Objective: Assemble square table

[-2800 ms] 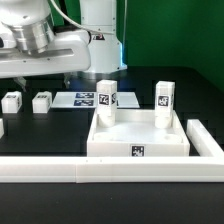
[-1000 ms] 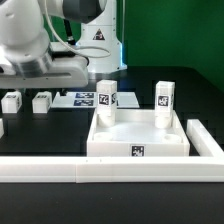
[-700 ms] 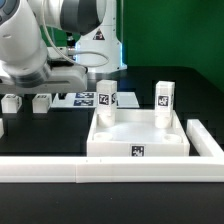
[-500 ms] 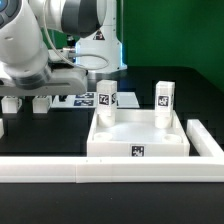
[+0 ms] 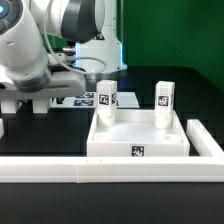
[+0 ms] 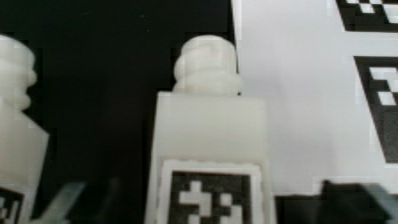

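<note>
The square table top (image 5: 115, 150), a white tray with a raised rim, lies right of centre in the exterior view. Two white tagged legs (image 5: 107, 98) (image 5: 164, 97) stand upright at its far corners. My gripper (image 5: 38, 100) is down over the loose legs at the exterior view's left, where the arm partly hides them. In the wrist view a loose leg (image 6: 210, 130) lies between my dark fingers (image 6: 342, 205), its tag near them and its rounded tip pointing away. The gripper (image 6: 210, 205) is open astride it, with narrow gaps on both sides. A second loose leg (image 6: 18, 130) lies beside it.
The marker board (image 6: 320, 80) lies close beside the straddled leg, also seen behind the table top (image 5: 78, 100). A long white L-shaped border rail (image 5: 60, 172) runs along the front and up the exterior view's right side. A small white piece (image 5: 2, 127) shows at the left edge.
The arm has swung in and come down over the loose legs at the exterior view's left, partly covering them. The table top and its two upright legs have not moved.
</note>
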You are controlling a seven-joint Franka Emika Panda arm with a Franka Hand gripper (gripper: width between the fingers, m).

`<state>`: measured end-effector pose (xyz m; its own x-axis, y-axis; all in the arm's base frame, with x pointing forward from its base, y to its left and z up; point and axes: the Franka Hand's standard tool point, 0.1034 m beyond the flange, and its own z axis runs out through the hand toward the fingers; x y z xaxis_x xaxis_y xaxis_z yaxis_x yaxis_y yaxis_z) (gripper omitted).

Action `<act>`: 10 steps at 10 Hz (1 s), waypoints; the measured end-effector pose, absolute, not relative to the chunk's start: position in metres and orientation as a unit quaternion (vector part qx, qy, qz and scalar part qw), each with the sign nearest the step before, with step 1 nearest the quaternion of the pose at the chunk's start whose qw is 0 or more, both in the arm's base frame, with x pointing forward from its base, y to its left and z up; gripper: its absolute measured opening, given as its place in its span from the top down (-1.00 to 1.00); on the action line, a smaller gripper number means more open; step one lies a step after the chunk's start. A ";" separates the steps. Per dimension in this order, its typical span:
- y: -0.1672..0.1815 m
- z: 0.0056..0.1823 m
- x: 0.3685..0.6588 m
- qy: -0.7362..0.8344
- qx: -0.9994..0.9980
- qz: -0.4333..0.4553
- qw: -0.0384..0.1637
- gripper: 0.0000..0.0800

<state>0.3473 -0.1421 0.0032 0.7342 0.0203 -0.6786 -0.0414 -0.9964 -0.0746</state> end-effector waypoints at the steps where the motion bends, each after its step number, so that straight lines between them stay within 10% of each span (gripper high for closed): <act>1: -0.140 0.002 0.346 0.004 -0.930 0.366 0.042 0.04; 7: -0.132 0.006 0.346 0.001 -0.926 0.374 0.050 0.30; 10: -0.101 0.046 0.381 -0.014 -0.912 0.400 0.087 0.30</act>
<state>0.3811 -0.1009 0.0458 0.6798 0.0950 -0.7272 -0.0440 -0.9845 -0.1697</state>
